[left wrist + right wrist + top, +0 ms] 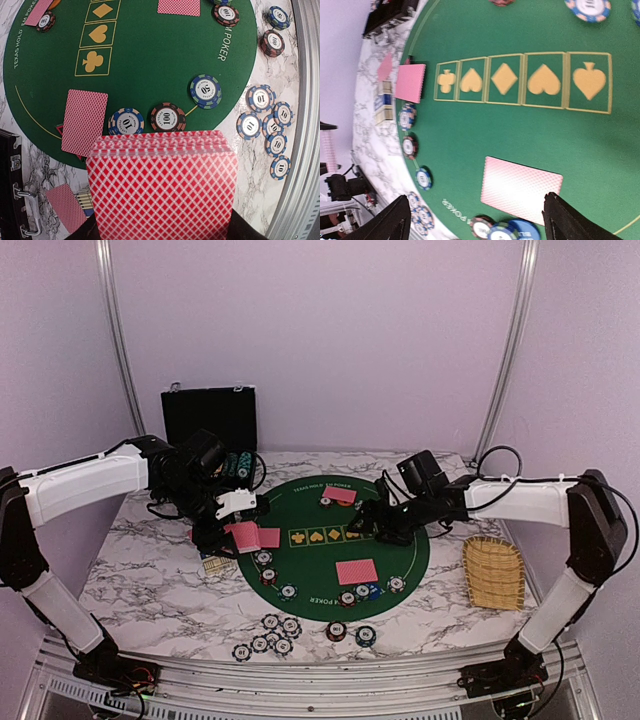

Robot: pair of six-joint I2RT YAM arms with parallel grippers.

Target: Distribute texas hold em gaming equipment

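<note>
My left gripper [232, 523] is shut on a deck of red-backed cards [162, 185], held over the left edge of the green mat [322, 556]. A dealt card [84, 121] lies on the mat just ahead of it, with a 10 chip [125, 122], a 100 chip [168, 117] and a 20 chip [205, 91] beside it. My right gripper [373, 528] is open and empty above the mat's middle. In the right wrist view another card [521, 188] lies below the open gripper [480, 225], next to a blue button [522, 231]. A third card [340, 495] lies at the far side.
The black case [209, 418] stands open at the back left. The woven yellow tray [493, 572] sits at the right. Several loose chips [270, 635] lie on the marble near the front edge, with two more [350, 633] beside them. One card [65, 206] lies off the mat.
</note>
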